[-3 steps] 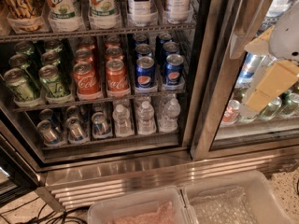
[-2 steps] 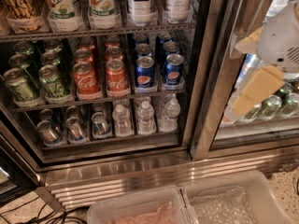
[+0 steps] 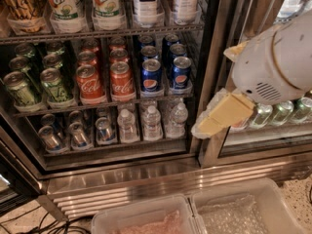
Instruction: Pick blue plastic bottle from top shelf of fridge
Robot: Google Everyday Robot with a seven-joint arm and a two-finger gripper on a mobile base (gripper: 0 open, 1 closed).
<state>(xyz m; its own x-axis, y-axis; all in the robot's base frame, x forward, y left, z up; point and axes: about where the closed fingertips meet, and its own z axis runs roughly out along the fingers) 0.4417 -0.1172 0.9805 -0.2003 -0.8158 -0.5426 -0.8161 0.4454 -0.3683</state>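
Fingers [image 3: 226,113] of the gripper [image 3: 217,89] stood spread, empty; the blue plastic bottle [image 3: 146,4] sat up-left of them, probably needing a level, centred approach.

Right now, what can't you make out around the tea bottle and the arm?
Blue plastic bottle: cap and neck cut off by camera view's top edge.
Bottles behind the right door: partly hidden by the gripper, hanging in front of that door.
Rear cans: mostly hidden by front cans.
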